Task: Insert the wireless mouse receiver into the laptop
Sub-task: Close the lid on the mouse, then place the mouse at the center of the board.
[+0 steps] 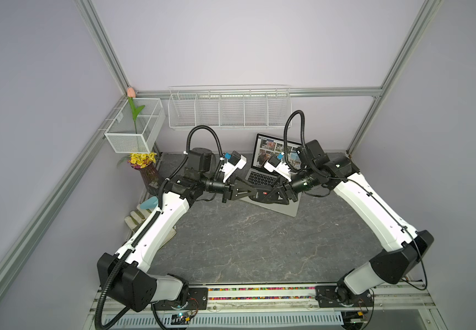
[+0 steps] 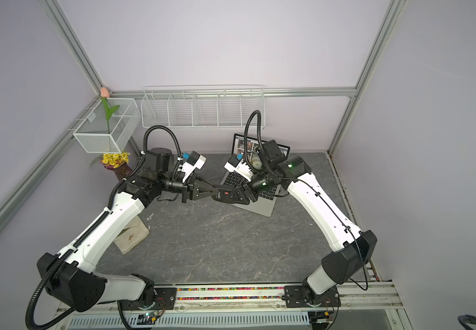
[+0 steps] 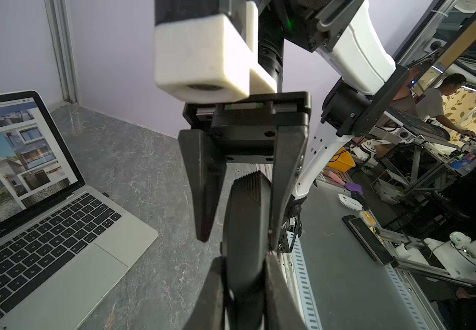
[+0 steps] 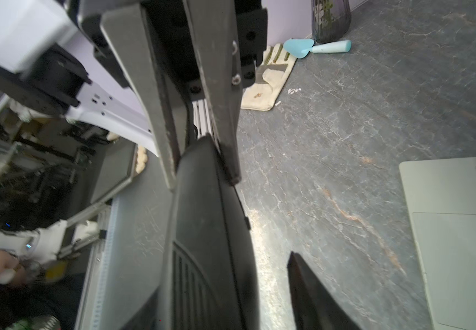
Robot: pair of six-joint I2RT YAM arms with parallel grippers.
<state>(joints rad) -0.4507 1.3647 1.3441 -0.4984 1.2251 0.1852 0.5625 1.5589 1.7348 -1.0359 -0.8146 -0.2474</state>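
Left wrist view: the left claw (image 3: 245, 281) is clenched on one end of the black mouse (image 3: 244, 211), with both fingers pressed to its sides. The right claw (image 3: 238, 238) meets the mouse from the far end with its jaws partly apart. One finger (image 3: 286, 177) lies along the mouse and the other (image 3: 202, 185) stands clear of it. The mouse hangs above the table (image 3: 145, 171), just beside the front corner of the laptop (image 3: 136, 237). Its long axis runs from claw to claw.

The receiver cannot be made out in any view. The laptop sits open, its screen upright and its keyboard facing the robot at a slant.

In a top view, a divided wire rack (image 1: 229, 114) hangs on the wall behind the laptop. Well left of the laptop, a mesh basket (image 1: 122, 140) holds a tulip (image 1: 135, 111), and a vase (image 1: 148, 175) holds yellow flowers (image 1: 142, 159).
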